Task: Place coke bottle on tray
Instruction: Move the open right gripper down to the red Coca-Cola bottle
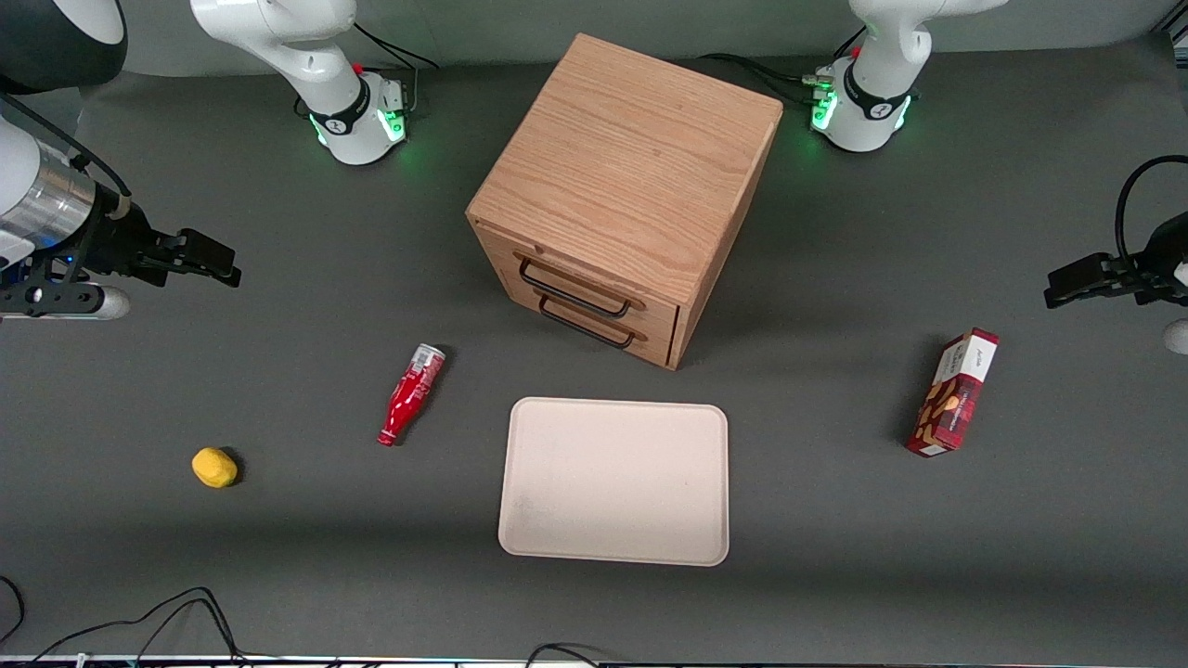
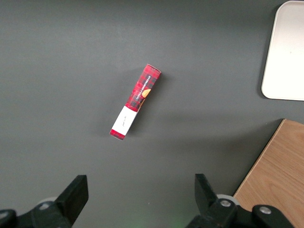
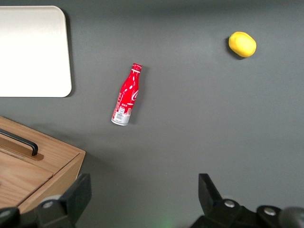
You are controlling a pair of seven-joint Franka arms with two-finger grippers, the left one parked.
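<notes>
We see the coke bottle (image 1: 411, 393) lying on its side on the dark bench (image 1: 835, 575), apart from everything else. Taking the tray (image 1: 614, 481) as the centre of a clock seen from the front camera, with twelve pointing away from that camera, the bottle sits at about ten o'clock, near the tray's rim but not touching it. Its silvery base points toward one o'clock, up toward the wooden drawer cabinet (image 1: 624, 186), and its red cap points toward seven o'clock. In the right wrist view we find the same bottle (image 3: 127, 101) flat on the bench, with the tray (image 3: 33, 50) beside it and bare.

Our gripper (image 1: 200, 257) hangs above the bench at the working arm's end, well apart from the bottle, and farther from the front camera than the bottle is. Its jaws stand wide and hold nothing; in the right wrist view the two fingers (image 3: 76, 197) frame a broad strip of bare bench.

A yellow lemon (image 1: 214, 467) rests at about nine o'clock from the tray, well apart from it and nearer to the front camera than the bottle. A red snack box (image 1: 954, 393) lies toward the parked arm's end, at about two o'clock from the tray
</notes>
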